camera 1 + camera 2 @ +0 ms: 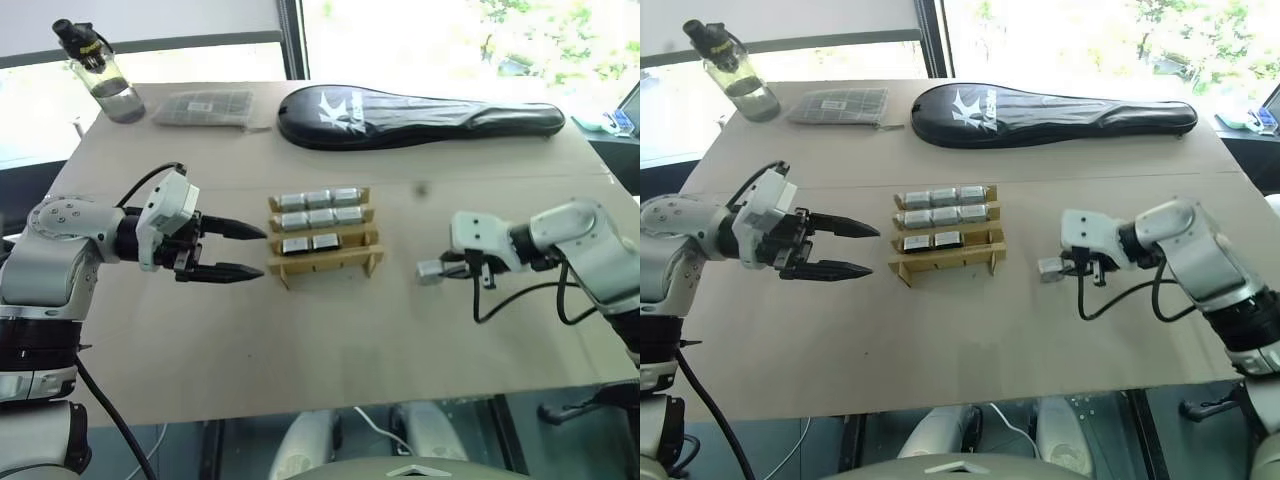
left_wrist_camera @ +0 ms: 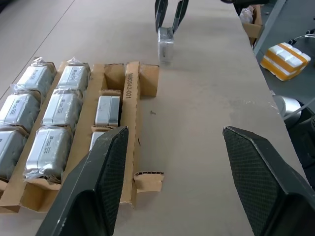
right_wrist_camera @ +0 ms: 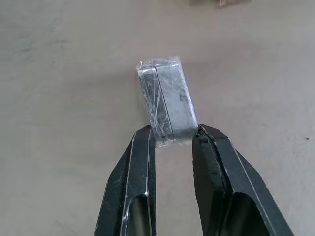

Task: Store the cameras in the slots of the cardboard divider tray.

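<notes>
The right gripper (image 3: 173,142) is closed on one camera (image 3: 165,102), which is wrapped in clear film; its two black fingers pinch the near end of the block, and the rest of the block points away from the fingers, over the bare worktop (image 1: 330,330). In the head views this gripper sits to the right of the cardboard divider tray (image 1: 325,262), well apart from it; the camera sticks out toward the tray.

The tray stands near the middle of the worktop; its two far rows each hold three wrapped cameras (image 1: 320,197); the third row holds two, and the slot at its right end is empty.

The left gripper (image 1: 240,250) is just beside the left side of the tray, its fingers spread wide and holding nothing; the fingertips point toward the tray.

At the far edge of the worktop lie a black racket case (image 1: 420,115), a flat grey packet (image 1: 205,107) and a water bottle (image 1: 100,72).
</notes>
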Controlling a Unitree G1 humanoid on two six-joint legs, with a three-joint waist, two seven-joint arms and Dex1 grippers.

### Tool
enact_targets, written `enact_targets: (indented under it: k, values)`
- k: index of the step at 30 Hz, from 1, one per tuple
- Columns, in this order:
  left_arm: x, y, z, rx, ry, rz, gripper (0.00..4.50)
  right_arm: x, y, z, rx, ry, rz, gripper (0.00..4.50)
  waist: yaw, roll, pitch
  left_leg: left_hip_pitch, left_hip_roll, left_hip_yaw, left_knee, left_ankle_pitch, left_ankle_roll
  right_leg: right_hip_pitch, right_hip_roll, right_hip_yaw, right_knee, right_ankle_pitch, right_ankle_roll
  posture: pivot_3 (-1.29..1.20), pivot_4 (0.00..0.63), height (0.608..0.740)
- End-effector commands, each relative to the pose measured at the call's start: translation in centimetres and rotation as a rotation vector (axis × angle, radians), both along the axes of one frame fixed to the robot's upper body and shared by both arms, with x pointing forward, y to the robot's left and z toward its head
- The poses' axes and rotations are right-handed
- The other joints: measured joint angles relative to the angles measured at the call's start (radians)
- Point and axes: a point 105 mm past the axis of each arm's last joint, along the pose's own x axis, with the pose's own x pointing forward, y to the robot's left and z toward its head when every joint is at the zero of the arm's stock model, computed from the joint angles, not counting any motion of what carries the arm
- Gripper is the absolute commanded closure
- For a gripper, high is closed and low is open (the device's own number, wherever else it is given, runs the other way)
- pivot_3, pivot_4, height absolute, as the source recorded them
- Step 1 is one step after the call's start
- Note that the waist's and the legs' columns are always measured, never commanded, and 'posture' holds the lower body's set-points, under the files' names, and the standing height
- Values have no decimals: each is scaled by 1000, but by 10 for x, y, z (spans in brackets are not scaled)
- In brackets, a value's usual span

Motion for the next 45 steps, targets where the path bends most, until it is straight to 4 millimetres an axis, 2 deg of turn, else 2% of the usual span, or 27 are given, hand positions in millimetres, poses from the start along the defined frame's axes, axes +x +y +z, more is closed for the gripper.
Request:
enact_targets:
  k: [1, 4, 6, 10, 17, 33, 40, 45]
  values:
    - [-2, 3, 13, -6, -54, -5, 1337, 13, 14, 47, 105, -95, 9, 3980, -2, 0, 0, 0, 0, 0, 0, 0, 0, 0, 0, 0, 0, 0, 0, 0, 150, 740]
    - [-3, 4, 13, -6, -57, 0, 1337, 21, 39, 75, 203, -134, 33, 3980, -3, 0, 0, 0, 0, 0, 0, 0, 0, 0, 0, 0, 0, 0, 0, 0, 150, 740]
    - [-3, 4, 13, -6, -61, 7, 1337, 24, 53, 83, 232, -157, 57, 3980, -2, 0, 0, 0, 0, -1, 0, 0, 0, 0, 0, 0, 0, 0, 0, 0, 150, 740]
    - [-4, 8, 12, 9, -67, 24, 1337, 32, 71, 77, 227, -173, 84, 3980, 4, 0, 0, -1, -1, -4, 1, 0, 0, -1, 0, -1, 0, 0, 0, 0, 150, 740]
    - [-8, 14, 9, 29, -69, 59, 1337, 41, 89, 57, 202, -146, 96, 3980, -3, 0, 0, -1, -2, -5, 1, 0, 0, -1, -1, -2, 0, 0, 0, 0, 150, 740]
    - [-9, 15, 10, 16, -86, 79, 1337, 36, 97, 26, 152, -92, 120, 3980, -4, 0, 0, 0, -2, -5, 1, 0, 0, -1, 0, -2, 0, 0, 0, 0, 150, 740]
    - [-8, 15, 10, 14, -85, 75, 1337, 39, 94, 10, 82, -125, 107, 3980, -4, 0, 0, 1, -2, -5, 1, 0, 0, 0, 0, -2, 1, 0, 0, 0, 150, 740]
    - [-8, 14, 10, 12, -83, 73, 1337, 37, 100, 25, 129, -153, 120, 3980, -4, 0, -1, 2, -2, -5, 1, 0, 0, 0, 0, -2, 1, 0, 0, 0, 150, 740]
